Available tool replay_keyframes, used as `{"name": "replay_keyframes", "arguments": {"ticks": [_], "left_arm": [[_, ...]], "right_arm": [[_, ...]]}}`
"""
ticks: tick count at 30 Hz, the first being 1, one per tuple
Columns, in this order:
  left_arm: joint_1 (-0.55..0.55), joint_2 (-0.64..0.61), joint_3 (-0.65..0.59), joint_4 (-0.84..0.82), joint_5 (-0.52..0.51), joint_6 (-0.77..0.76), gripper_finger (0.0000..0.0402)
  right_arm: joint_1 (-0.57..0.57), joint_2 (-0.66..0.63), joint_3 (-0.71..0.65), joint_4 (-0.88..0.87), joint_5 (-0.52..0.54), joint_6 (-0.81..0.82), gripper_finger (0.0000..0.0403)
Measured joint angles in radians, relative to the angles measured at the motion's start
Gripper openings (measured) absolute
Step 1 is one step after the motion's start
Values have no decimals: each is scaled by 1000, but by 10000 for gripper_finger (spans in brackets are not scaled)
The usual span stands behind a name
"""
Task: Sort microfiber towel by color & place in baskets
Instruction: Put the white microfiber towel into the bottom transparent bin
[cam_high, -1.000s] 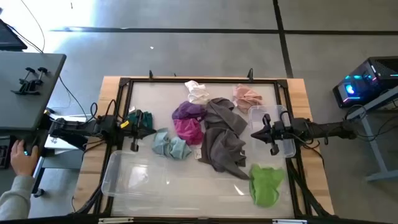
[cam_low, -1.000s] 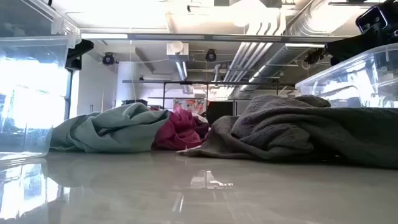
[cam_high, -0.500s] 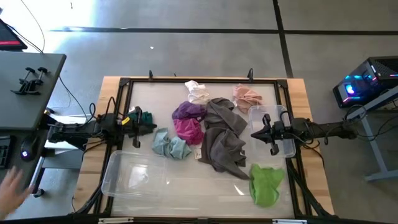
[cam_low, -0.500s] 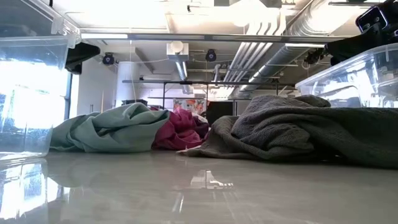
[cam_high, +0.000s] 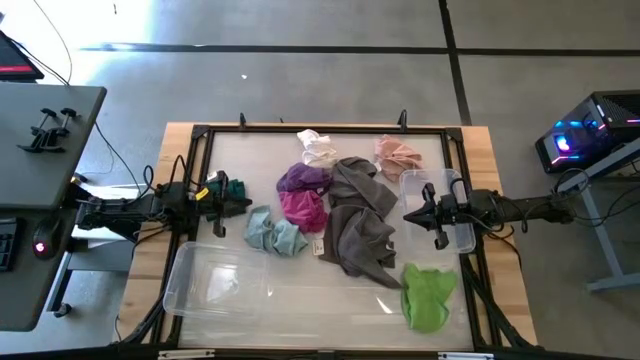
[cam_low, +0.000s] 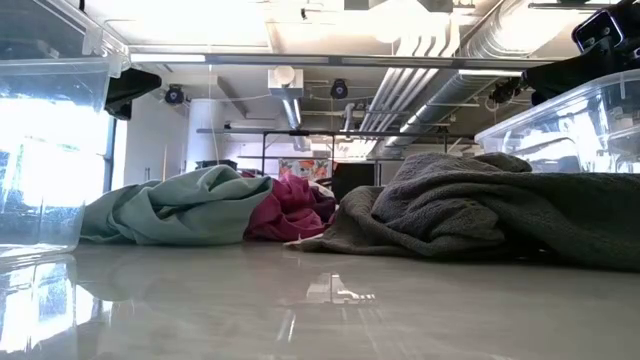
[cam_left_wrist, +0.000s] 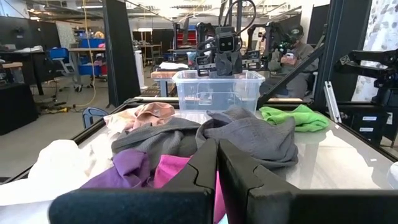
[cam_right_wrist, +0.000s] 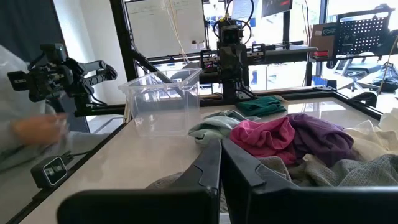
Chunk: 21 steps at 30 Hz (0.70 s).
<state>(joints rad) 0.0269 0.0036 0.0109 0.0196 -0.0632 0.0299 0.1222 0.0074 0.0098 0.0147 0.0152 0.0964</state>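
Small towels lie heaped on the table's middle: white (cam_high: 318, 147), pink (cam_high: 397, 155), purple (cam_high: 302, 178), magenta (cam_high: 303, 209), a large grey one (cam_high: 358, 228), pale blue (cam_high: 275, 234) and, apart at the near right, lime green (cam_high: 429, 296). A dark green towel (cam_high: 228, 187) lies at the left, beneath my left gripper (cam_high: 246, 204) (cam_left_wrist: 217, 163). That gripper is shut and points level at the heap. My right gripper (cam_high: 407, 216) (cam_right_wrist: 221, 163) is also shut and level. It reaches in above the small clear basket (cam_high: 447, 186). The wide clear basket (cam_high: 225, 285) stands at the near left.
A black frame (cam_high: 320, 130) runs around the tabletop on a wooden bench. A person's blurred hand (cam_right_wrist: 37, 127) shows beyond the table's near edge. Bare tabletop lies along the near edge between the wide basket and the lime green towel.
My left gripper has swung a little toward the table's far edge, staying shut and level. A person's hand and sleeve at the picture's lower left have drawn out of the high view. The towels and baskets have not moved.
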Motion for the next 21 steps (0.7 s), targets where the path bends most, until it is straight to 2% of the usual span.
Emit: {"name": "replay_keyframes", "arguments": {"ticks": [21], "left_arm": [[0,0,0,8,-2,0,5]], "right_arm": [[0,0,0,0,0,0,0]]}}
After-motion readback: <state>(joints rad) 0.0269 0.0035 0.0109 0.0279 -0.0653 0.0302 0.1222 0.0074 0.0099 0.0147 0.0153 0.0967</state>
